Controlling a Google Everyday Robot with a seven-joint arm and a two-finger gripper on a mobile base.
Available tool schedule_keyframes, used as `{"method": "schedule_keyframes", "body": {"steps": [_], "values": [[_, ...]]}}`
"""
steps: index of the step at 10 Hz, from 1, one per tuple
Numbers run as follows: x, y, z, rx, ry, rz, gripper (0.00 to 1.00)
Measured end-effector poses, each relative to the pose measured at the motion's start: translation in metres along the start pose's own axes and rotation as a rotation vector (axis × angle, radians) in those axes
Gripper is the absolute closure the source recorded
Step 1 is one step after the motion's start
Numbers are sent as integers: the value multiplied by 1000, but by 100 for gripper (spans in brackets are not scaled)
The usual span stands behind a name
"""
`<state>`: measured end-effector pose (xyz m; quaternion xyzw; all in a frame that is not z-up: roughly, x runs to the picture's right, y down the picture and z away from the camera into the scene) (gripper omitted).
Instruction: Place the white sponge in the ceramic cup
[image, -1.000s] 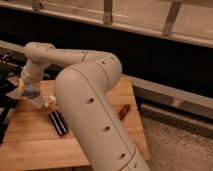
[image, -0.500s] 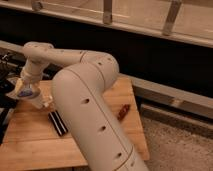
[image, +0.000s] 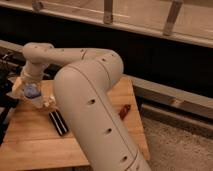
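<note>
My arm reaches from the lower right across the wooden table (image: 30, 145) to its far left edge. The gripper (image: 30, 96) hangs there, well above the table. A pale bluish round thing (image: 31, 91), perhaps the ceramic cup, shows right at the gripper. A small white patch (image: 16, 86), perhaps the white sponge, sits just to its right. I cannot tell whether the gripper holds either one. The big arm link hides the middle of the table.
A black flat object (image: 59, 123) lies on the table just right of the gripper. A small reddish-brown object (image: 124, 111) lies near the table's right edge. A dark wall and a railing run behind. Speckled floor lies to the right.
The gripper has stayed almost in place near the table's left edge. The objects on the table have not moved.
</note>
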<state>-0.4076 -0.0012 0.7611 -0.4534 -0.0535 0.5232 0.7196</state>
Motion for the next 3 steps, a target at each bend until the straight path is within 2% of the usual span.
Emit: {"method": "schedule_keyframes", "body": {"steps": [3], "values": [[-1, -11, -15, -2, -33, 35, 21]]}}
